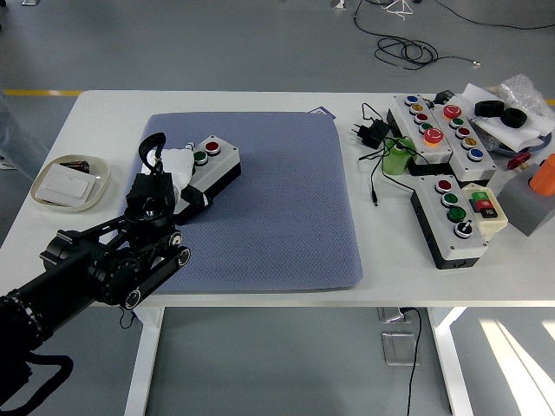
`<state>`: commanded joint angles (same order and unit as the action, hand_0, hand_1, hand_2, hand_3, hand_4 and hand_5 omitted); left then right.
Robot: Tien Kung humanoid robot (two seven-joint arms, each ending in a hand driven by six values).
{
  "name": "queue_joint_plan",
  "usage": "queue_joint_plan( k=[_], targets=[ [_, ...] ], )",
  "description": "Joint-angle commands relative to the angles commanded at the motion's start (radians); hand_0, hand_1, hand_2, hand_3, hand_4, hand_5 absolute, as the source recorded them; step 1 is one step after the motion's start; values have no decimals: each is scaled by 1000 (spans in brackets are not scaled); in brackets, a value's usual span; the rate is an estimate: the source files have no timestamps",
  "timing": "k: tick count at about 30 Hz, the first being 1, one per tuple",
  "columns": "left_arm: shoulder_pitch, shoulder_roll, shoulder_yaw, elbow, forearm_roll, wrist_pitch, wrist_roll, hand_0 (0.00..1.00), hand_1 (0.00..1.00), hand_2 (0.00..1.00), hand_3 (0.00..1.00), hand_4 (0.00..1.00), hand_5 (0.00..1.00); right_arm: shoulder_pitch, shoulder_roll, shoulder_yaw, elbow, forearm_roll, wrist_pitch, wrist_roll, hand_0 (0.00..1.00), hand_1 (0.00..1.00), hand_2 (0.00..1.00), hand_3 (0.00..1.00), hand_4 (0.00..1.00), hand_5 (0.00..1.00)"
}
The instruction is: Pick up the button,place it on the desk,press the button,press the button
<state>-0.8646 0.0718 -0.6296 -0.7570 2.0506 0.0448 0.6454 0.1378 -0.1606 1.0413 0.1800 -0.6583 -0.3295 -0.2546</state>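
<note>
A white-topped button box point(217, 166) with black sides lies on the blue-grey mat point(277, 217), in its left part. Its red button point(212, 147) and green button point(200, 158) show; the near-left end is hidden. My left hand point(179, 173) comes in from the lower left on the black arm point(104, 260) and covers that end, shut on the box, with a dark finger point(198, 198) against its near side. The right arm does not appear in the head view.
A shallow dish point(45, 192) holding a white card sits at the left edge. Right of the mat are several other button boxes point(451, 217), a green cylinder point(397, 159), a black power adapter point(373, 132) with cables, and a grey block point(527, 204).
</note>
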Motion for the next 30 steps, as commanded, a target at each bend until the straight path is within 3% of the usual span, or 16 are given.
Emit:
queue_joint_plan(
  k=[2,3,8,9,14,15,16,20,21,23,30],
  targets=[
    [-1,1,2,4,5,2,0,488,556,649,972,808,108,0,0,0,0,0,-1,0,787,797,817,751,412,479],
    [-1,2,2,4,12,3,0,503,517,536,922,767,31,0,0,-1,0,1,0,0,787,797,817,751,412,479],
    [4,9,2,-10,56,19,0,503,517,536,922,767,31,0,1,-1,0,-2,0,-2,787,797,817,751,412,479],
    [7,12,0,-16,67,28,0,362,397,329,666,726,2,0,1,-1,0,-1,0,-2,787,797,817,751,412,479],
    [22,27,-12,-40,92,94,0,362,397,329,666,726,2,-1,1,0,0,-1,1,-1,787,797,817,751,412,479],
    [27,32,-18,-48,96,112,0,334,317,242,437,658,2,-1,1,0,0,-1,1,-1,787,797,817,751,412,479],
    [31,36,-23,-53,99,125,-6,334,317,242,437,658,2,-1,1,0,0,0,0,-1,787,797,817,751,412,479],
    [47,53,-55,-77,93,179,-132,334,317,242,437,658,2,-2,2,1,0,0,0,-1,787,797,817,751,412,479],
    [49,57,-64,-81,80,189,-176,306,283,204,337,580,2,-2,2,2,0,0,0,-1,787,797,817,751,412,479],
    [54,65,-79,-92,63,194,-249,306,283,204,337,580,2,-2,2,1,0,0,0,-1,787,797,817,751,412,479],
    [60,106,-94,-121,34,126,-540,303,286,198,327,567,2,-3,3,3,0,-3,0,-3,787,797,817,751,412,479]
  ],
)
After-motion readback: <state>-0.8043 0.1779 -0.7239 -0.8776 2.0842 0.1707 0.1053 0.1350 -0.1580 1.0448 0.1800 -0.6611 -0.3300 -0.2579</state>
